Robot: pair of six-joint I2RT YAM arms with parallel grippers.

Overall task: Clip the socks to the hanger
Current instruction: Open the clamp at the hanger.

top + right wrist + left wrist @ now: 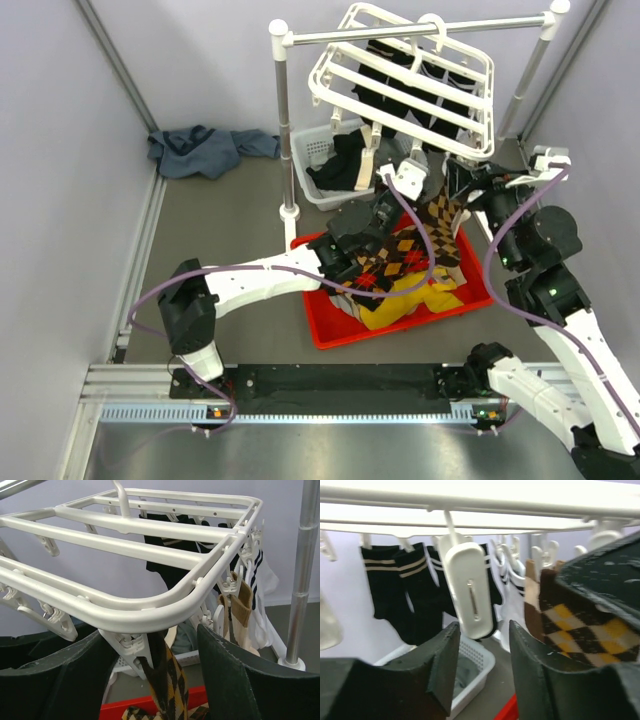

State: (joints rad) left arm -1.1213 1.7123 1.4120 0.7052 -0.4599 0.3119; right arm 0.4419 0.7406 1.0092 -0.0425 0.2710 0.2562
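Note:
The white hanger [400, 75] hangs from the rod, its clips dangling. My left gripper [483, 630] is open just below a white clip [470, 597], whose lower end sits between the fingertips without touching them. A brown and yellow argyle sock [580, 625] hangs close on the right. My right gripper [147, 645] is open around another clip [129, 647] under the hanger's corner. A black and yellow argyle sock [172, 680] hangs from that clip. Both grippers, left [392, 172] and right [448, 172], are raised under the hanger's near edge. More argyle socks [400, 265] lie below.
The loose socks lie in a red tray [330, 335]. A white basket [322, 160] stands behind it beside the rack's post [285, 130]. Black striped socks [405, 595] and a brown-cuffed sock [243, 597] hang on the hanger. Blue cloth [205, 150] lies at the far left.

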